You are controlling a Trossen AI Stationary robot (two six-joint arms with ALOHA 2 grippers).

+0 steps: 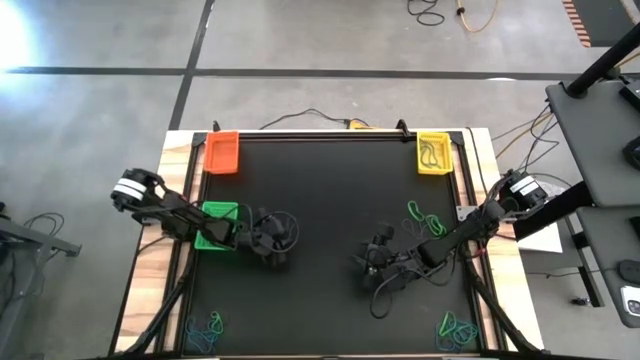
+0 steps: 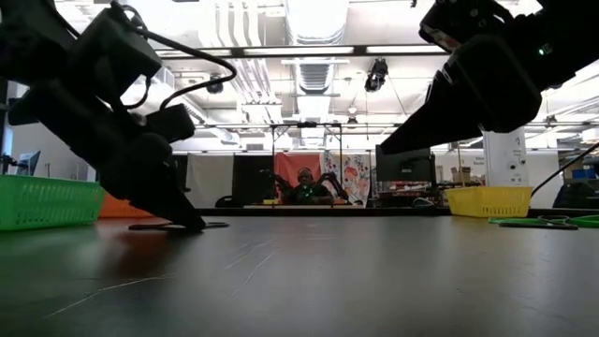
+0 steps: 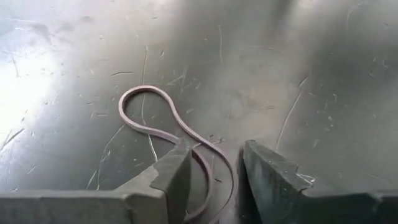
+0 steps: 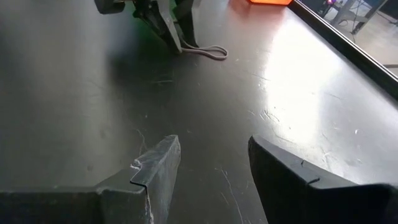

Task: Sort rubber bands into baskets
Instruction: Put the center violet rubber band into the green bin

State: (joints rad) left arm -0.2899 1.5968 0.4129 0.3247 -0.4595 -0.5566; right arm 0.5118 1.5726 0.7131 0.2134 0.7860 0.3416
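Note:
A pale pinkish rubber band point(image 3: 146, 109) lies flat on the black table as a long loop. My left gripper point(image 3: 214, 171) is open and slants down onto the table beside the green basket point(image 1: 216, 224). Its two fingers stand on either side of the band's near end. The right wrist view shows that gripper point(image 4: 175, 34) with the band point(image 4: 208, 51) trailing from it. My right gripper point(image 4: 211, 165) hangs open over the table's middle right point(image 1: 375, 262), with nothing between its fingers. The orange basket point(image 1: 222, 152) and the yellow basket point(image 1: 433, 153) stand at the far corners. My left gripper comes at the band slanting down from the table's left. The band's near end point(image 3: 211, 165) lies on the table between the two fingers, close along one finger point(image 3: 177, 171). Whether a finger touches the band I cannot tell.
Green and blue rubber bands lie in small heaps at the right point(image 1: 425, 218), the near left point(image 1: 205, 328) and the near right point(image 1: 458, 328). The yellow basket holds a few bands. Black cables run along both arms. A person point(image 2: 304, 187) sits far behind the table.

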